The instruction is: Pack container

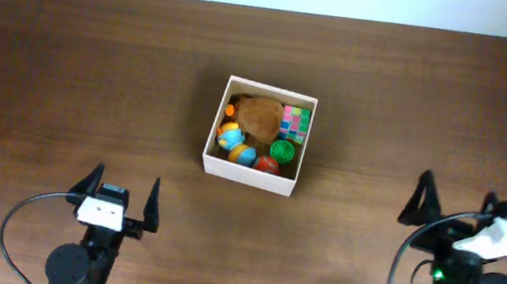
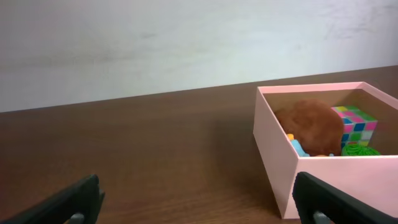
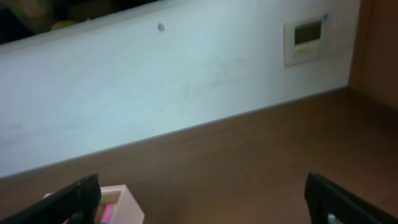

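The container (image 1: 251,174) is a square pink-walled box in the middle of the brown table. It holds a brown round toy (image 1: 259,116), a colourful cube (image 1: 295,121), a green ball (image 1: 281,150), a red ball (image 1: 266,164) and a blue-orange toy (image 1: 232,141). In the left wrist view the container (image 2: 280,165) is at the right, with the brown toy (image 2: 311,124) and cube (image 2: 354,123) inside. My left gripper (image 1: 117,192) is open and empty, near the front left. My right gripper (image 1: 456,205) is open and empty at the front right; its view shows a container corner (image 3: 124,208).
A white wall (image 3: 186,81) with a small wall panel (image 3: 306,40) stands behind the table. The dark wooden table (image 1: 90,87) spreads around the container on all sides.
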